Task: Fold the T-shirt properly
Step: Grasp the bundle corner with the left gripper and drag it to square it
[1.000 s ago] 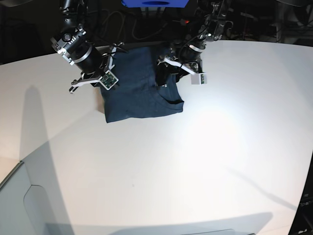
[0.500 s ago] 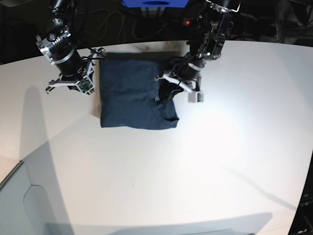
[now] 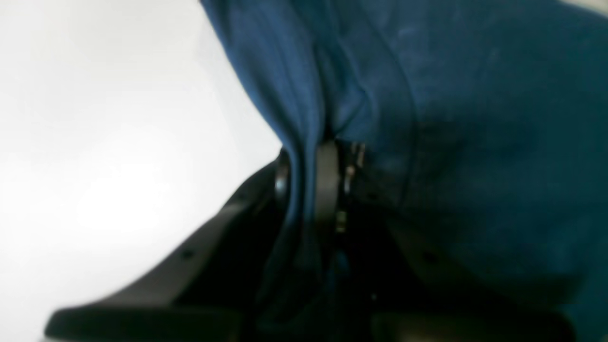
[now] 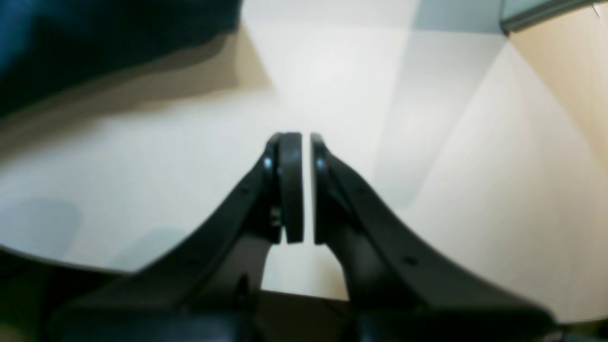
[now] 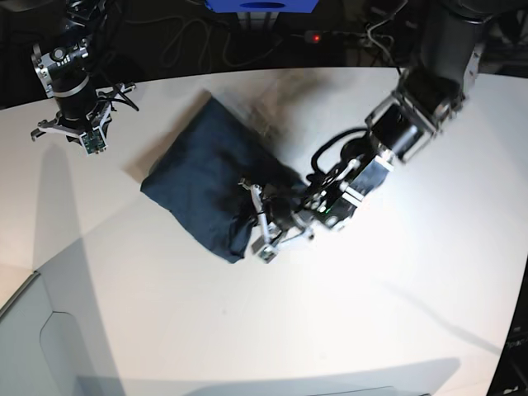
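Observation:
The dark navy T-shirt (image 5: 202,177) lies folded into a thick bundle, set diagonally on the white table (image 5: 346,313). My left gripper (image 5: 250,216) reaches in low from the right and is shut on the bundle's near corner. In the left wrist view a fold of the T-shirt (image 3: 427,95) runs pinched between the pads of the left gripper (image 3: 306,159). My right gripper (image 5: 70,128) hangs at the far left, away from the cloth. In its wrist view the right gripper (image 4: 306,142) is shut on nothing, with the T-shirt (image 4: 95,42) at the upper left.
A blue box (image 5: 260,5) and cables (image 5: 190,41) sit behind the table's far edge. A grey panel (image 5: 25,346) borders the table at the lower left. My left arm (image 5: 396,132) stretches across the table's right half.
My left gripper closed on the T-shirt's edge and pulled it toward the front, turning the bundle diagonal. My right arm drew back to the far left.

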You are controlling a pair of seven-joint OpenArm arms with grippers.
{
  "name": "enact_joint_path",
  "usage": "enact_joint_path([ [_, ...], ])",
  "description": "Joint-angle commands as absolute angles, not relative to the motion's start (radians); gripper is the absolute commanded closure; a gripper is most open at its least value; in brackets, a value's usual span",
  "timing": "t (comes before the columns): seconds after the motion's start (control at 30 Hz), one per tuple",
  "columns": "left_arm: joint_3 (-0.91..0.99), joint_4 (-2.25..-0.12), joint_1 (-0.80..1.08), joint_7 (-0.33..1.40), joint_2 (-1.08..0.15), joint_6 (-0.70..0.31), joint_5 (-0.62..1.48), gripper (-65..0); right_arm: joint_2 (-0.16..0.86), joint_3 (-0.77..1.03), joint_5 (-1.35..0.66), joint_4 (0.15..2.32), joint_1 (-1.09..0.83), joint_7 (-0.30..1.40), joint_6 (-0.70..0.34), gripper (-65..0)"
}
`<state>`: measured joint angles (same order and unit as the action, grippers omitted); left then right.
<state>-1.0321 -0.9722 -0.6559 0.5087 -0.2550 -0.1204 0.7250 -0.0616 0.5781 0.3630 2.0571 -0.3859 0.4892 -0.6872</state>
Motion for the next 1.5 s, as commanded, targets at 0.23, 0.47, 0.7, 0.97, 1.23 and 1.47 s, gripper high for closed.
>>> enact_joint_path([
  [0.23, -1.277, -0.9, -0.794, 0.447, -0.15, -0.286, 0.532, 0.0, -0.107, 0.664, 0.354, 2.077, -0.401, 0.47, -0.698, 0.0],
  [0.47, -1.276, -0.9, -0.782, 0.444, -0.068, -0.406, 0.249, 0.0, -0.107, 0.662, 0.354, 2.077, -0.424, 0.472, -0.698, -0.1],
  [0.7, -1.276, -0.935, -0.782, 0.495, -0.044, -0.415, 0.174, -18.4, -0.12, 0.661, 0.354, 2.077, -0.424, 0.516, -0.698, -0.1],
  [0.97, -1.144, -1.098, -0.782, 0.564, -0.081, -0.415, 0.173, -24.2, -0.12, 0.661, 0.354, 2.078, -0.424, 0.526, -0.698, -0.1],
  [1.23, -0.986, -1.25, -0.734, 0.63, -0.137, -0.415, 0.094, -24.3, -0.139, 0.631, 0.352, 2.111, -0.426, 0.526, -0.698, -0.1],
  [1.47, -0.812, -1.423, -0.582, 0.636, -0.217, -0.415, -0.136, -24.3, -0.14, 0.501, 0.352, 2.111, -0.461, 0.524, -0.698, 0.0],
])
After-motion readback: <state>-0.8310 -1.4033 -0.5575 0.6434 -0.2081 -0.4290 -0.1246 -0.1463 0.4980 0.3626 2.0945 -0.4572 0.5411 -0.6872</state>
